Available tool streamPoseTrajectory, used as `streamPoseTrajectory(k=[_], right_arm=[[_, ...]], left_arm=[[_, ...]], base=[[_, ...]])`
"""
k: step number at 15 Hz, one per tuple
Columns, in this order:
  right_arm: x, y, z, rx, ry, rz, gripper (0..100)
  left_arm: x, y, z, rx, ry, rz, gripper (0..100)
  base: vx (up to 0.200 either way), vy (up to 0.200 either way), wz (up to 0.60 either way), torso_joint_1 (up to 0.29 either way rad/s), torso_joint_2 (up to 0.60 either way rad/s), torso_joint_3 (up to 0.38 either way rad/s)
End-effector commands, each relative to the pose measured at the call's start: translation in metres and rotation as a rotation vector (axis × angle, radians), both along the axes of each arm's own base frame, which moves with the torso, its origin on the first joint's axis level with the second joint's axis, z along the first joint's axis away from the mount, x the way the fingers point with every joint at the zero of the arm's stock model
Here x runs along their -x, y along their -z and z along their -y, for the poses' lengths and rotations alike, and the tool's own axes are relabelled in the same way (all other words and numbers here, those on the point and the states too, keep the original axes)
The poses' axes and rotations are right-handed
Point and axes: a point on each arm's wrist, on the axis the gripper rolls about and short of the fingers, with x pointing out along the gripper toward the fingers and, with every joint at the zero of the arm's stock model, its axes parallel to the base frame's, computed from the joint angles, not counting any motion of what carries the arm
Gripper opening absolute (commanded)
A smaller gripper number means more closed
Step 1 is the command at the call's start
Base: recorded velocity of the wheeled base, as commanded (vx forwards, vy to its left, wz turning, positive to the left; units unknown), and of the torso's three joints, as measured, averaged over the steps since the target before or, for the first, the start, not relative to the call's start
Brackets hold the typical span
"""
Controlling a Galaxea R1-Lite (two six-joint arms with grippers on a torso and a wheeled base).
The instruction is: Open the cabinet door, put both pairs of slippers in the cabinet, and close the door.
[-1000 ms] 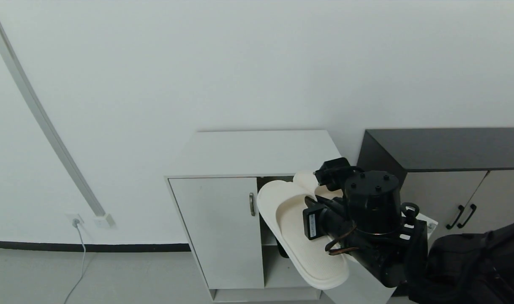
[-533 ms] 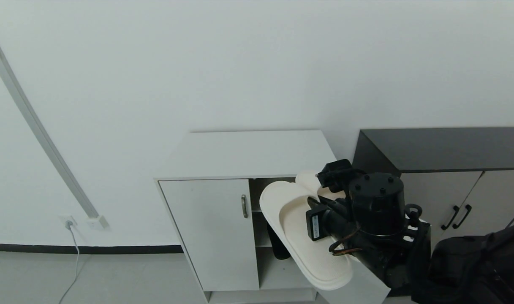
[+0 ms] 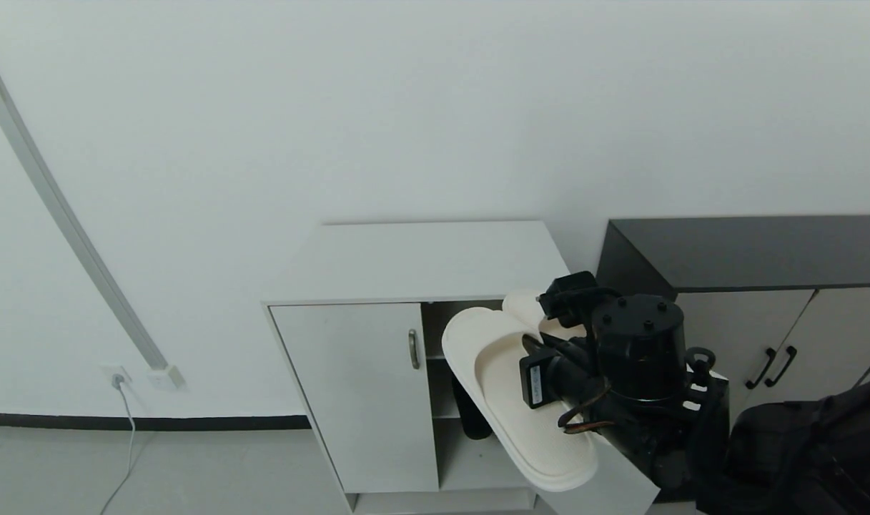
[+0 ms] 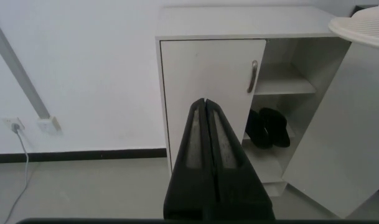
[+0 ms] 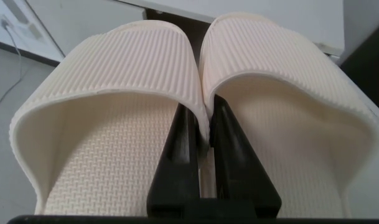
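While its left door [image 3: 356,393] stands shut, the white cabinet [image 3: 420,261] against the wall has its right door [image 4: 338,124] swung wide open, baring the shelves inside. A dark cabinet [image 3: 749,250] stands just beside it on the right. 1 pair of cream slippers [image 3: 520,408] hangs in the air before the open half, near the upper shelf, toes toward the cabinet. The right gripper [image 5: 205,124] clamps the 2 slippers together by their adjoining inner edges, so that they lie side by side. The left gripper [image 4: 205,106] is held back from the cabinet, facing the shut door, its jaws pressed together on nothing. A black pair [image 4: 268,127] sits on a lower shelf inside.
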Motion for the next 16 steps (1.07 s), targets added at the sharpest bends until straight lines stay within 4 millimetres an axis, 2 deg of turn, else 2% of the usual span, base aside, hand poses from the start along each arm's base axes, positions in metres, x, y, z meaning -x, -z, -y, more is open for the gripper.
streamPoseTrajectory(k=[1,6,10,16], right_arm=[[0.0005,0.0031,-0.0013,0.004,-0.008,-0.004,0],[0.0006,0.0022,-0.0019,-0.006,-0.012,0.010,0],[0.0019,0.0029,-0.0013,-0.008,-0.015,0.011,0],[0.0026,0.0056,-0.0028,-0.006,-0.020,0.009,0]], left_arm=[[-0.0001,0.0000,0.0000,0.000,0.000,-0.001,0],[-0.0001,0.0000,0.0000,0.000,0.000,-0.001,0],[-0.0001,0.0000,0.0000,0.000,0.000,-0.001,0],[-0.0001,0.0000,0.0000,0.000,0.000,-0.001,0]], base=[[0.000,0.000,0.00,0.000,0.00,0.000],[0.000,0.000,0.00,-0.024,0.06,0.030],[0.000,0.000,0.00,-0.161,0.37,0.203],[0.000,0.000,0.00,-0.225,0.54,0.308]])
